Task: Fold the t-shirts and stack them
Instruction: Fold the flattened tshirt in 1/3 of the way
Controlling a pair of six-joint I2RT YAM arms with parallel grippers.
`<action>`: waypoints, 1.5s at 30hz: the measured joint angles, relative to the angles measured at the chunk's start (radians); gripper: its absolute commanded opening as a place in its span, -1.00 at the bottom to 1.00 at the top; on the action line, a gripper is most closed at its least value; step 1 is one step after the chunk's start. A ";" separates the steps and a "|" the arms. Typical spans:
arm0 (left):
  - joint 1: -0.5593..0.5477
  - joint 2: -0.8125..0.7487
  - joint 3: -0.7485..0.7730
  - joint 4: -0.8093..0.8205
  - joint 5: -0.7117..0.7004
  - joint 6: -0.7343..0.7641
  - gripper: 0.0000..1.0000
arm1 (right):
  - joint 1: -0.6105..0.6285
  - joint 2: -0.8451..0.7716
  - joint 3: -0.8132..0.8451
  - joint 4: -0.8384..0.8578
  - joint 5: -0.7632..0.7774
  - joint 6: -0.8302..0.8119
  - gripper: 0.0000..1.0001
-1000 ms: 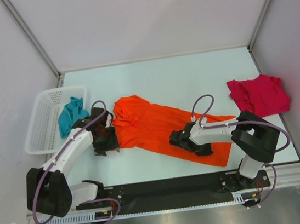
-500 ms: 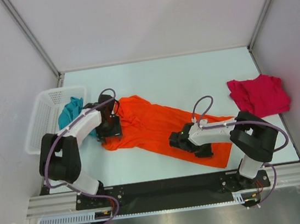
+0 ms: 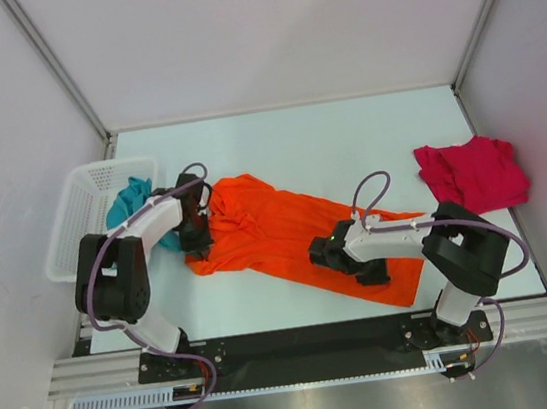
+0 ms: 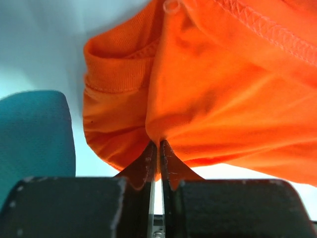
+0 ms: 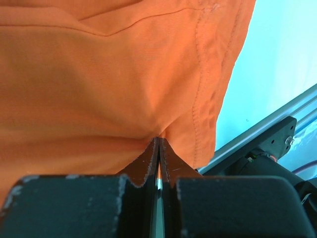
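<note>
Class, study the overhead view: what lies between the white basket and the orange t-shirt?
Top view: the teal t-shirt, spilling out of the white basket, with the left arm across it reaching the orange t-shirt.

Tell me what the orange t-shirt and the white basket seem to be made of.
The orange t-shirt looks like soft, matte knit cloth, probably cotton jersey: it has a fine texture, a ribbed collar, stitched hems and gathers where it is pinched. The basket looks like rigid white moulded plastic, with regular mesh holes in its walls.
</note>
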State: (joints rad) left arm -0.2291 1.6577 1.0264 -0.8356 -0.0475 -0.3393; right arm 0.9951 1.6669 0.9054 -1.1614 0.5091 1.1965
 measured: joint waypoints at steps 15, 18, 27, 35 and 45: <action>0.000 -0.298 -0.110 -0.146 0.026 -0.019 -1.00 | -0.011 -0.052 0.000 -0.011 0.006 -0.016 -0.91; -0.008 -0.352 -0.127 -0.190 0.027 -0.035 -1.00 | -0.011 -0.061 0.000 -0.012 0.006 -0.019 -0.91; -0.088 -0.455 -0.209 -0.262 0.037 -0.108 -0.99 | -0.011 -0.103 0.000 -0.013 0.010 -0.019 -0.91; -0.130 -0.578 -0.231 -0.345 0.051 -0.169 -1.00 | -0.011 -0.105 -0.008 -0.012 0.017 -0.021 -0.90; -0.131 -0.624 -0.255 -0.402 0.023 -0.207 0.69 | 0.009 -0.109 -0.008 -0.021 0.020 -0.018 -0.78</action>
State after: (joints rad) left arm -0.3599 1.0336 0.7715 -1.2373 -0.0242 -0.5465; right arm 1.0042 1.5574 0.8970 -1.1828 0.5289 1.1790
